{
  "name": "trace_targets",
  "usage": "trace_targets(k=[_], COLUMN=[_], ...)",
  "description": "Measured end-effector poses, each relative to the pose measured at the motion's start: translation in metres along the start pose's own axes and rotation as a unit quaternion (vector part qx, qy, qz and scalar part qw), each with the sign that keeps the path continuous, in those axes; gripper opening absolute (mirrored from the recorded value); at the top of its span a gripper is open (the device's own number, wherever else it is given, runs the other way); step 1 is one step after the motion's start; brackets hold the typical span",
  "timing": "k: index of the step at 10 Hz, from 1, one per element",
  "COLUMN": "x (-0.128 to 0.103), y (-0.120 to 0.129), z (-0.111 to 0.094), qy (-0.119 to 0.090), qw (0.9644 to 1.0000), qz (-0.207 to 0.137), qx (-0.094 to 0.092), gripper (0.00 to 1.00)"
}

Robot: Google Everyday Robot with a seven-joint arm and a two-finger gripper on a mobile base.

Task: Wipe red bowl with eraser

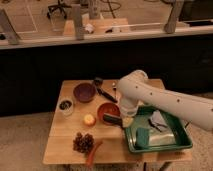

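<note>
Here, pincer point(120, 119) by eraser point(112, 120) at edge of red bowl point(104, 110), grip indiscernible.

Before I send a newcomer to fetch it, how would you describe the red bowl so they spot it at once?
On the wooden table, look beside the green plastic tray, where the robot's hand hangs. The round orange-red shallow bowl sits at the hand, far brighter than the dark purple bowl behind it.

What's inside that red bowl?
The red bowl shows a darker inside, with the black eraser at its near right edge. The end effector sits over that edge, and the arm covers whatever lies beneath there.
</note>
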Motion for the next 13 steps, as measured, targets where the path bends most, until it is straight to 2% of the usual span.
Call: trace_targets(k=[3,7,9,13], x=[-0.002,-0.005,-0.008,-0.008], y=[-0.017,-0.033,-0.043,-0.056], z=[0.005,0.007,0.008,0.008], qy=[0.017,0.053,0.079,0.114], qw=[0.9998,0.9985,0.9967,0.9932], qz=[-0.002,-0.002,-0.005,-0.005], qx=[-0.011,-0.016,-0.018,-0.023], gripper=[0.00,0.00,0.00,0.00])
